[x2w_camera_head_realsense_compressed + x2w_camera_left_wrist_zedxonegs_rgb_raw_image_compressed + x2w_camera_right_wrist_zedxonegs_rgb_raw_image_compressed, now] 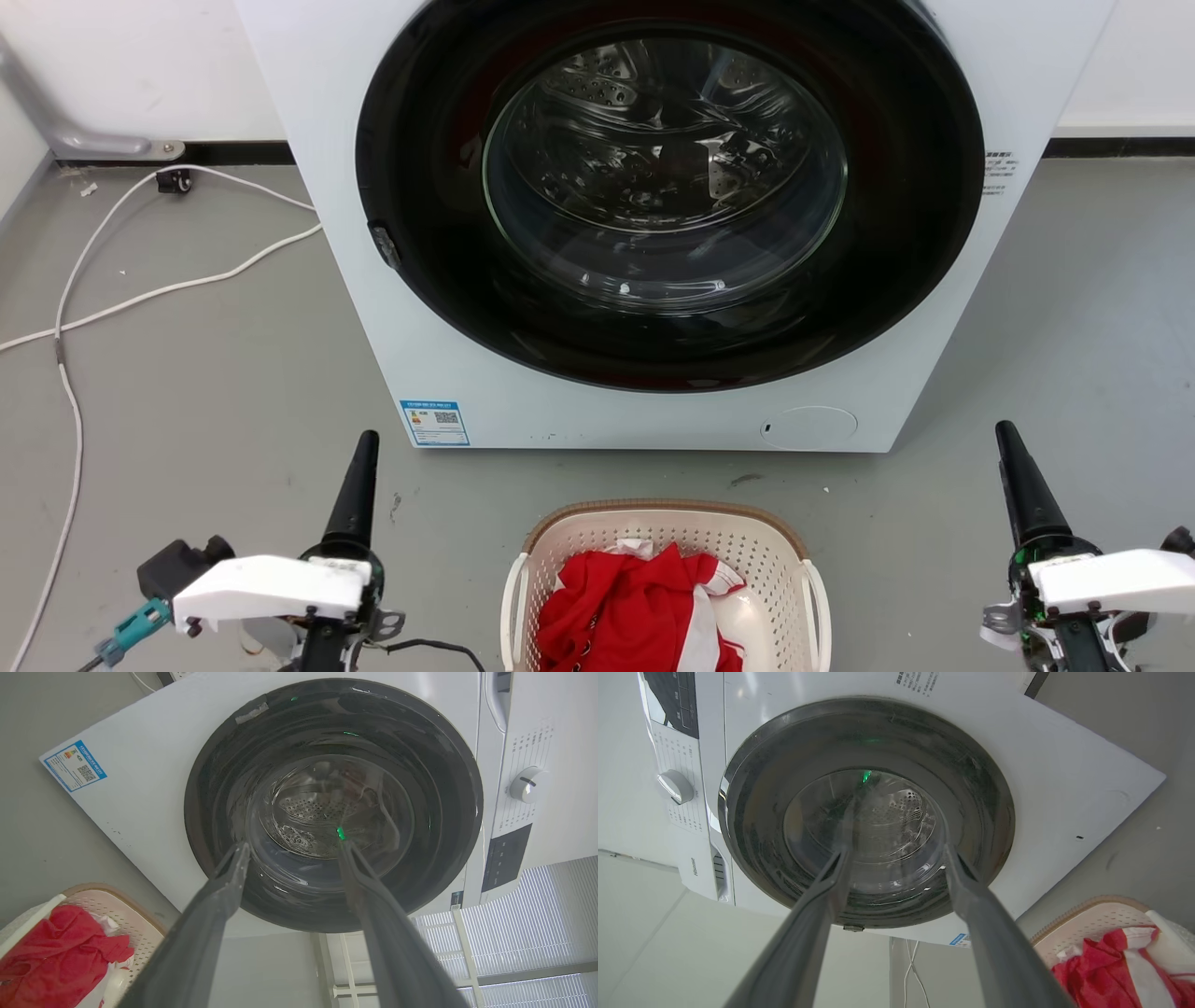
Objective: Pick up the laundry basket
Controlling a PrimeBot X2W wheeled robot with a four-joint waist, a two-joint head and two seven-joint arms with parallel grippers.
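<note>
The laundry basket (pixel 665 525), cream with perforated walls, a brown rim and white side handles, stands on the floor at the bottom centre of the head view, in front of the washer. Red and white cloth (pixel 625 607) lies inside it. My left gripper (pixel 367 443) hovers to the basket's left and my right gripper (pixel 1008 439) to its right, both apart from it and pointing at the washer. In the left wrist view the left gripper (pixel 292 845) is open with nothing between its fingers, and the basket (pixel 117 900) sits at the lower left. The right gripper (pixel 897 851) is likewise open, with the basket (pixel 1092 914) at the lower right.
A white front-loading washer (pixel 373 308) with its dark round door (pixel 667 196) shut stands right behind the basket. White cables (pixel 140 289) trail over the grey floor at the left. A wall with a black skirting runs behind.
</note>
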